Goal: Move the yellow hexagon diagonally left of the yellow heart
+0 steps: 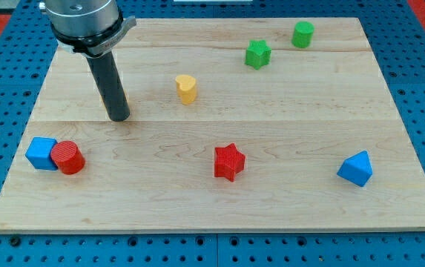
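Note:
The yellow heart stands on the wooden board, above the middle and a little to the view's left. My tip rests on the board to the heart's left and slightly lower. A thin yellow sliver shows at the rod's right edge just above the tip. It looks like the yellow hexagon, almost wholly hidden behind the rod and touching it. About two blocks' width of bare board lies between the sliver and the heart.
A blue cube and a red cylinder touch at the view's lower left. A red star sits at the bottom centre and a blue triangle at the lower right. A green star and a green cylinder sit at the top right.

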### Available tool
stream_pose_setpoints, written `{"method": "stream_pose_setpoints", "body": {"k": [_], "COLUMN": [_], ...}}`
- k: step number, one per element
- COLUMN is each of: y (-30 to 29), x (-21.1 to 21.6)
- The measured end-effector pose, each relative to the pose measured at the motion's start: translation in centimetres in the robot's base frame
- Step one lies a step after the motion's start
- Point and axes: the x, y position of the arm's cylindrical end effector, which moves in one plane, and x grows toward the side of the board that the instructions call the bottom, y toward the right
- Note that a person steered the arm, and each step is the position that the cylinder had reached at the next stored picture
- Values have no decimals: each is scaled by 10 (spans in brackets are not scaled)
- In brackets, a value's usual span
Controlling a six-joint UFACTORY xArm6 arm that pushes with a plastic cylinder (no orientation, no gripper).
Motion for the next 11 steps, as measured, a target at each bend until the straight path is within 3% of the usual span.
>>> {"method": "stream_pose_setpoints", "body": {"k": [1,2,3,4,5,6,7,10,11], "y": [36,-10,-15,25,-16,-33,-6,2,-74], "x": [-75,-103,-63,-31,-56,-35,-14,4,-15]}}
